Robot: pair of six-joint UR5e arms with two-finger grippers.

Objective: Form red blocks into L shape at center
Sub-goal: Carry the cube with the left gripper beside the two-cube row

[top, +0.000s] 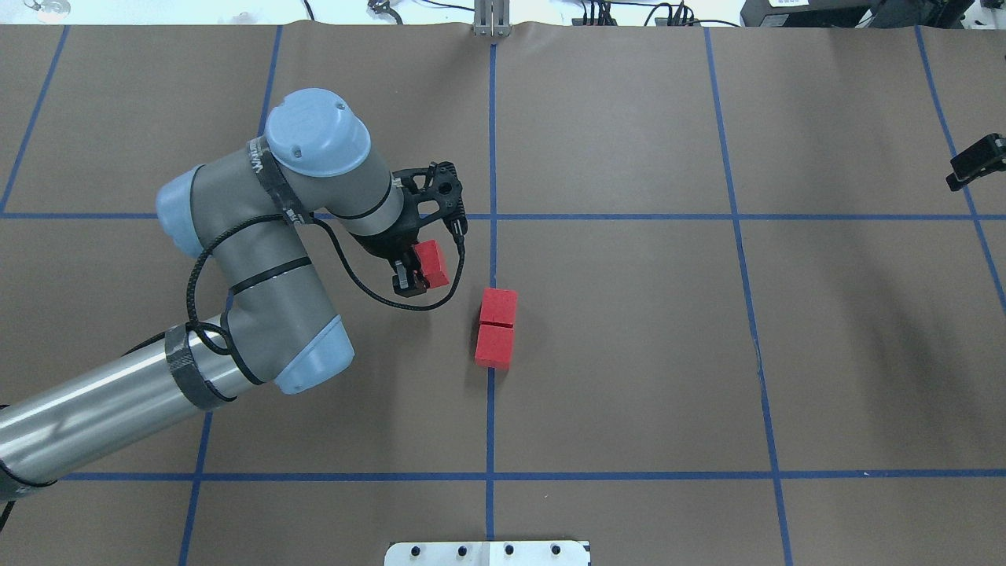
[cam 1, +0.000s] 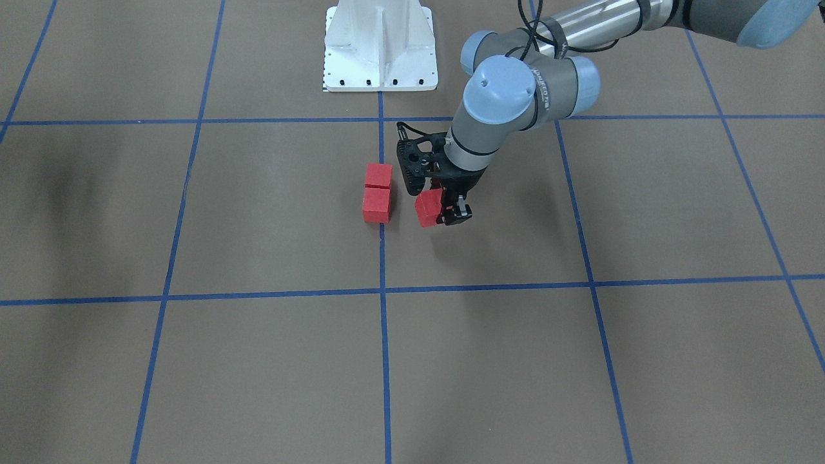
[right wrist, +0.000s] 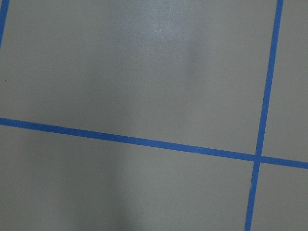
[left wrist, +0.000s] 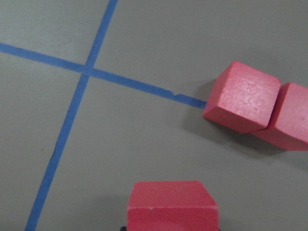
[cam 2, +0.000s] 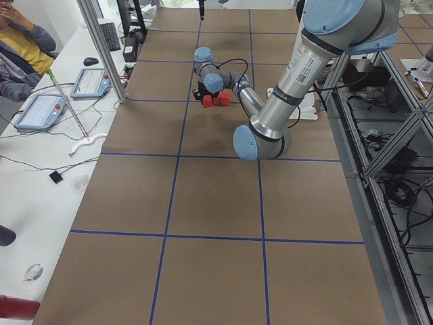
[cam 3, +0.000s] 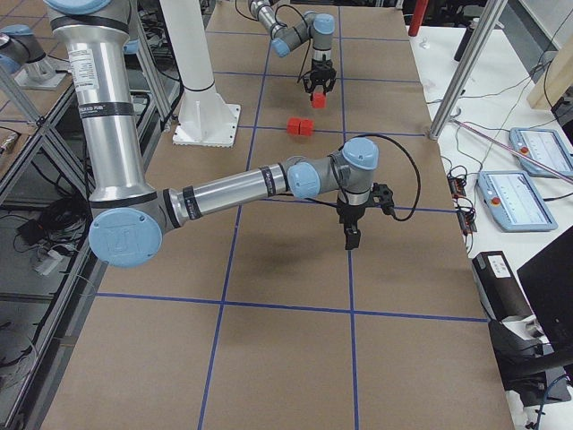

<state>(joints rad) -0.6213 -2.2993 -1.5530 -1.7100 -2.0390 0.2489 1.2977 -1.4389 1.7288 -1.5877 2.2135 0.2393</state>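
Two red blocks point(top: 499, 306) point(top: 495, 346) lie touching in a line on the middle blue tape line point(top: 490, 409), at the center of the brown floor. They also show in the front view point(cam 1: 378, 174) point(cam 1: 376, 205) and in the left wrist view point(left wrist: 242, 96). My left gripper point(top: 420, 271) is shut on the third red block point(top: 432, 262) and holds it a little above the floor, beside the pair with a gap between; the held block also shows in the front view point(cam 1: 427, 209) and the left wrist view point(left wrist: 172, 204). My right gripper point(top: 974, 161) shows only partly at the far right edge; it is empty, but I cannot tell whether it is open or closed.
The white metal base point(cam 1: 380, 45) stands at the robot's side of the middle line. The right arm point(cam 3: 269, 184) reaches low over the floor far from the blocks. Its wrist view shows only bare floor and tape lines point(right wrist: 262, 120).
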